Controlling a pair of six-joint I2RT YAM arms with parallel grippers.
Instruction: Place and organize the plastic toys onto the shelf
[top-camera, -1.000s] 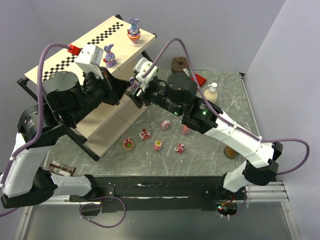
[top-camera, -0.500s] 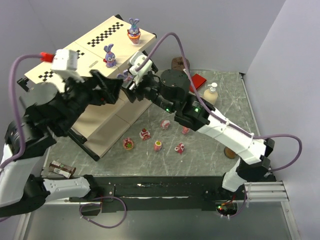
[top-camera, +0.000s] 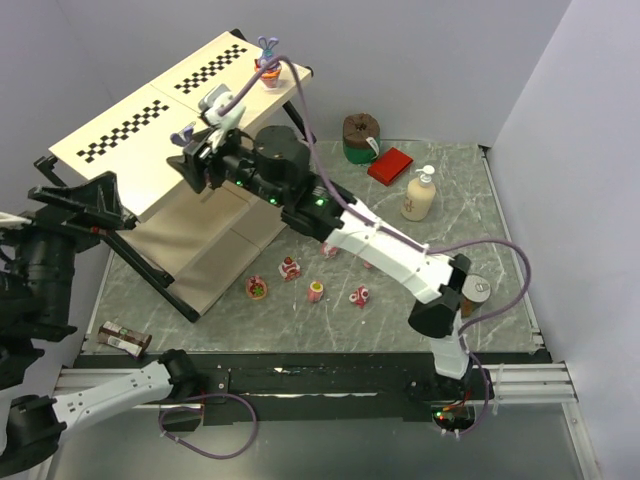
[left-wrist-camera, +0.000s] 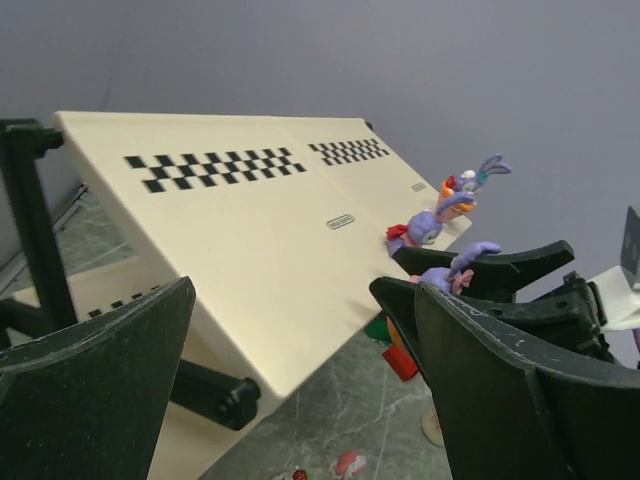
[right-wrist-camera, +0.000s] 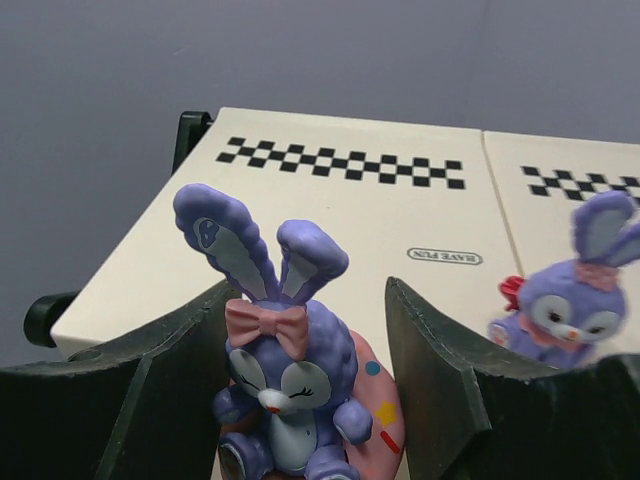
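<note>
1. Purple-blue held bunny (right-wrist-camera: 290, 385), pink bow, pink base with coloured dots: pinched between both fingers of the right gripper (right-wrist-camera: 310, 290), closed in against its sides.
2. Place of the same: at the near edge of the shelf (top-camera: 140, 165), over the cream top board, short of the checkered strips. Touching the board or just above it: cannot tell.
3. Second bunny (right-wrist-camera: 572, 295), purple with a red patch at its side: on the top board, just beside the held one, clear of the fingers.
4. Third bunny (top-camera: 267, 62), on an orange-pink cupcake base: upright near the far corner of the top board, well apart from the other two.
5. Left gripper (left-wrist-camera: 305, 300): black fingers spread wide, nothing between them. Off the left end of the shelf, facing along the top board.
6. Pink and red loose toys (top-camera: 290, 268): some five or six small pieces scattered on the grey marbled table (top-camera: 480, 220), in front of the lowest board, none touching another.
7. Cream pump bottle (top-camera: 420, 195), red box (top-camera: 390, 165), brown cylinder (top-camera: 360, 133): grouped on the table to the right of the shelf.
8. Small dark bottle (top-camera: 125, 337): lying on its side at the near left table edge.
</note>
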